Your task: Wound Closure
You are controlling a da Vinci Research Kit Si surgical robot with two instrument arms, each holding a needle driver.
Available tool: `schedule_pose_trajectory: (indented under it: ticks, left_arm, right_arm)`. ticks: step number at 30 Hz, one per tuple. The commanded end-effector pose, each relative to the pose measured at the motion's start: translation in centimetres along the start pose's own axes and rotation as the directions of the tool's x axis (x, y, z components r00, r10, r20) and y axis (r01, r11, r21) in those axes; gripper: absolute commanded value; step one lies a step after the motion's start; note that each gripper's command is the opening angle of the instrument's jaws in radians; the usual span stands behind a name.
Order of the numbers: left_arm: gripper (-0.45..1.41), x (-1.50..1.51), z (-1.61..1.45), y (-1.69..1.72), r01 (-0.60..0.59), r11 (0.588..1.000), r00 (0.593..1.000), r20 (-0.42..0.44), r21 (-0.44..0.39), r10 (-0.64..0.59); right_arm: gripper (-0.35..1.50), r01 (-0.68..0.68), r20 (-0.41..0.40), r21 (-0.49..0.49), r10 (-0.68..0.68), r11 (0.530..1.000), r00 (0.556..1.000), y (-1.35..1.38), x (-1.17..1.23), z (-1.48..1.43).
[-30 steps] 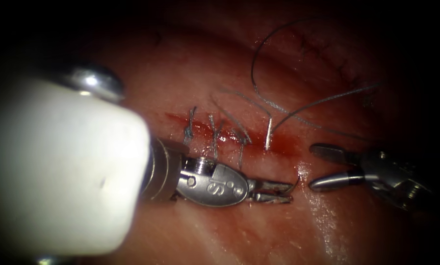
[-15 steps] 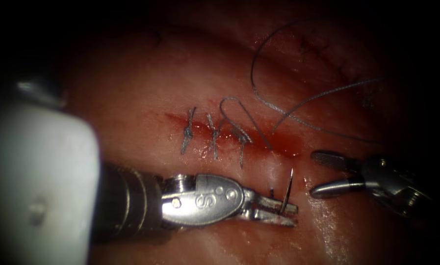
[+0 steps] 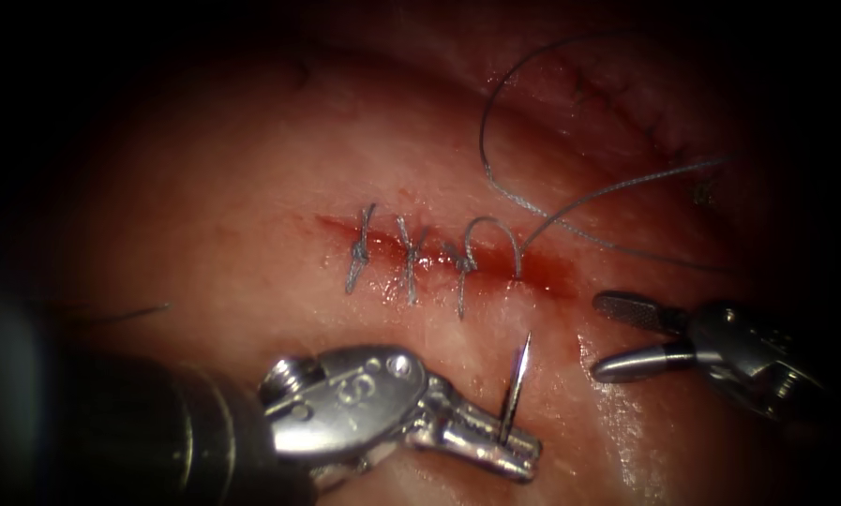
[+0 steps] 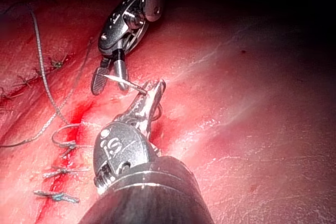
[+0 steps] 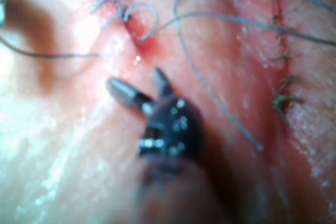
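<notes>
The left needle driver [image 3: 509, 448] pinches the curved needle [image 3: 514, 386] around its middle, the tip standing up free of the tissue [image 3: 251, 234], below the cut [image 3: 439, 258]. Thread [image 3: 495, 230] loops out of the cut above those jaws (just right of three tied stitches [image 3: 409, 262]). To the needle's right, the right needle driver [image 3: 603, 333] hangs spread, holding nothing.
</notes>
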Motion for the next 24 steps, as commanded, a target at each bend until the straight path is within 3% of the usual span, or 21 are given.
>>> schedule_pose_trajectory:
  ticks: [1,14,16,17,18,20,23,24]
  left_arm:
    - [-0.45,-0.06,0.03,0.00,0.002,1.000,1.000,-0.005,-0.009,-0.002]
    - [-0.45,0.56,-0.15,0.35,-0.009,0.997,0.999,-0.054,-0.071,0.005]
    - [-0.45,0.63,-0.18,0.37,-0.092,0.993,0.994,-0.062,-0.073,0.088]
    - [-0.45,0.74,-0.24,0.35,-0.189,0.980,0.980,-0.073,-0.065,0.184]
    - [-0.45,0.74,-0.24,0.35,-0.189,0.980,0.980,-0.073,-0.065,0.184]
    - [-0.45,0.92,-0.37,0.28,-0.335,0.942,0.940,-0.066,0.031,0.336]
    - [-0.45,1.07,-0.51,0.17,-0.445,0.888,0.892,-0.026,0.120,0.450]
    - [-0.45,1.17,-0.62,0.06,-0.511,0.839,0.856,0.021,0.185,0.517]
  right_arm:
    - [1.26,-0.004,0.000,0.004,0.004,1.000,1.000,0.00,-0.06,0.09]
    - [1.25,-0.021,0.004,0.007,0.021,1.000,1.000,-0.02,-0.13,0.12]
    - [1.25,-0.021,0.004,0.007,0.021,1.000,1.000,-0.03,-0.13,0.13]
    - [1.25,-0.021,0.004,0.006,0.021,1.000,1.000,-0.03,-0.13,0.14]
    - [1.25,-0.021,0.004,0.006,0.021,1.000,1.000,-0.03,-0.13,0.14]
    - [1.23,-0.020,0.003,0.005,0.020,1.000,1.000,-0.06,-0.13,0.17]
    - [1.23,-0.009,0.006,0.005,0.009,1.000,1.000,-0.10,-0.13,0.20]
    - [1.23,0.026,0.006,0.006,-0.026,1.000,1.000,-0.13,-0.12,0.21]
